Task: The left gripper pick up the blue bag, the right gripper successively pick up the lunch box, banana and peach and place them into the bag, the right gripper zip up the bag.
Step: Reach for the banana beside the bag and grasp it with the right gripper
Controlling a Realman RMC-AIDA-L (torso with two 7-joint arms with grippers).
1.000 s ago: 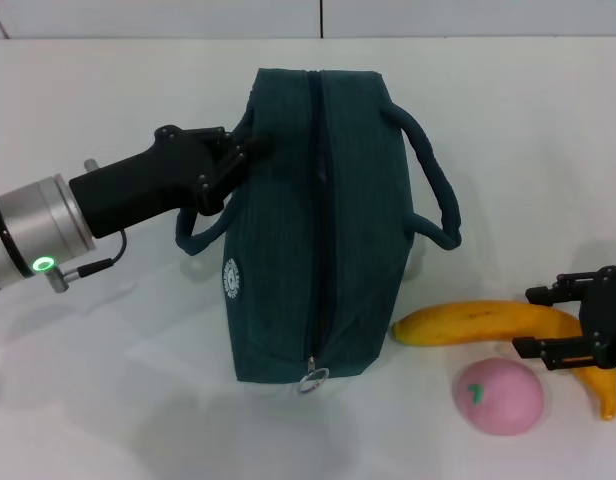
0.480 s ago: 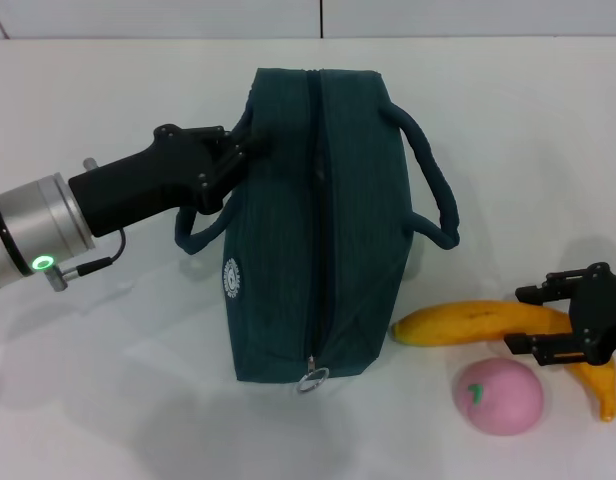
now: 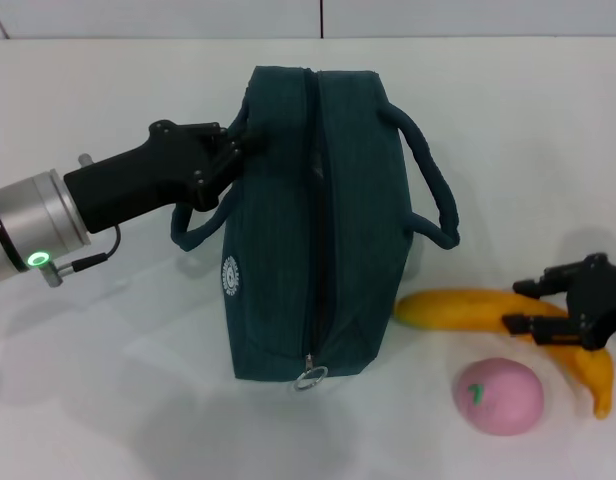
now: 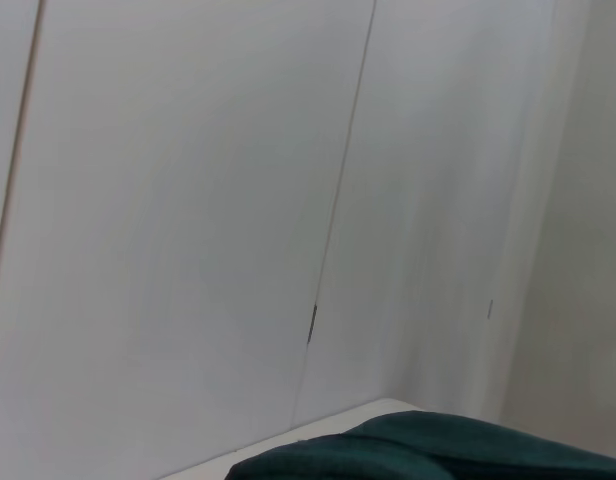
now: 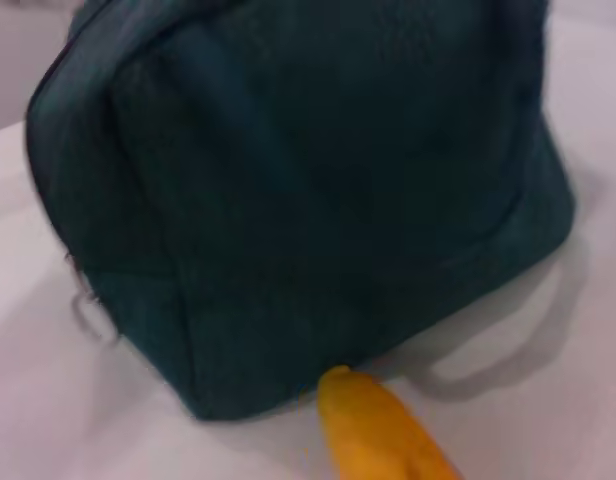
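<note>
While the left gripper [image 3: 231,152] clamps the bag [image 3: 318,220] at its 10 o'clock corner, steadying it, the right gripper [image 3: 548,305], jaws closing around the banana [image 3: 468,308], sits at 4 o'clock; the peach [image 3: 499,396] lies beside it.

The black right gripper [image 3: 536,306] covers the middle of the long curved yellow-orange banana [image 3: 458,309], the dark teal-blue fabric bag [image 3: 318,220] hides its own contents, and the left wrist view catches only the bag's edge.

The banana [image 3: 478,309] lies just right of the blue bag [image 3: 318,220]; the peach [image 3: 499,395] lies before the banana.
</note>
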